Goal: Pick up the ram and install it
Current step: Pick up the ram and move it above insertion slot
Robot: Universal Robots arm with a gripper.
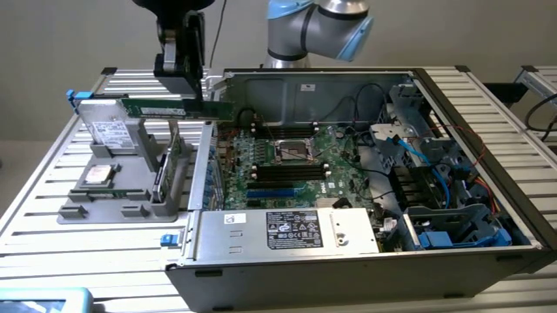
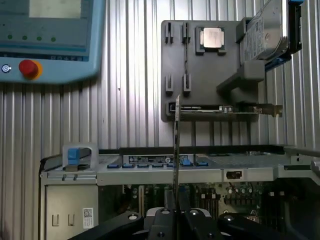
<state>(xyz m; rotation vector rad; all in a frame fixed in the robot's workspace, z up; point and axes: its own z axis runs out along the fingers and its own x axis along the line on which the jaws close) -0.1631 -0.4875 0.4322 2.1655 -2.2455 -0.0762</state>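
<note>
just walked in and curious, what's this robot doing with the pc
The robot arm has its jaws shut on the ram, a thin green stick held level in the air above the grey parts holder and the side wall of the open computer case. It is not seated on the motherboard yet.

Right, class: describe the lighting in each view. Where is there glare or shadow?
Exterior view: soft, even light on the table, the case darker inside. Wrist view: the pendant screen washes out pale; the ram is a thin dark line.
</note>
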